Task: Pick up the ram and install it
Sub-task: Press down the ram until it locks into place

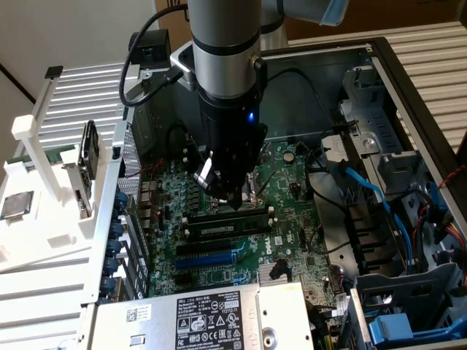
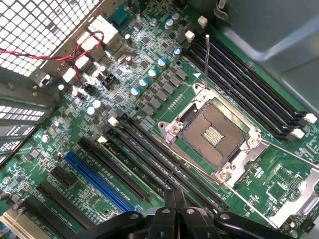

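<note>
While the open computer case (image 1: 408, 87) frames everything, the green motherboard (image 1: 284, 175) lying inside it serves as the landmark. Over the board's middle hangs the robot arm (image 1: 222, 51), its gripper (image 1: 235, 198) closed with fingertips pressed together and holding nothing. Directly below the gripper, the ram (image 1: 228, 225) lies along a memory slot on the board, beside the empty CPU socket (image 2: 215, 133). Just past the ram runs the blue expansion slot (image 1: 208, 259).
</note>
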### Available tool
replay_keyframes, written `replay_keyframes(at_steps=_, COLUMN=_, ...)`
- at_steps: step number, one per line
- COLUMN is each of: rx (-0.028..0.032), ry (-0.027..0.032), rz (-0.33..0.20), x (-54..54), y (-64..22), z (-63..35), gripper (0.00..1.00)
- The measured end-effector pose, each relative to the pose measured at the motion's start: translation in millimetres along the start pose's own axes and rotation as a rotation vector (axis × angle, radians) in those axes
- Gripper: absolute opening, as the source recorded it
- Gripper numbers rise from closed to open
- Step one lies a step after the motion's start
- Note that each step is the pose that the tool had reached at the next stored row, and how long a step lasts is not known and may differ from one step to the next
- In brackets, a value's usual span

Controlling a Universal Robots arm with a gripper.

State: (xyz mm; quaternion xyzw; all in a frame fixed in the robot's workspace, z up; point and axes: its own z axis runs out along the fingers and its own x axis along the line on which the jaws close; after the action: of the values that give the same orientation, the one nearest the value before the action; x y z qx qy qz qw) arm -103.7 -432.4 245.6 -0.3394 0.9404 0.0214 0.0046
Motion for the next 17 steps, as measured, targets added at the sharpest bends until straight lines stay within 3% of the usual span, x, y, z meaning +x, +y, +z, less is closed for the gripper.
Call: replay_keyframes(at_steps=17, rx=0.006, ry=-0.0098, rz=0.261, x=0.0, y=0.0, z=0.0, gripper=0.1)
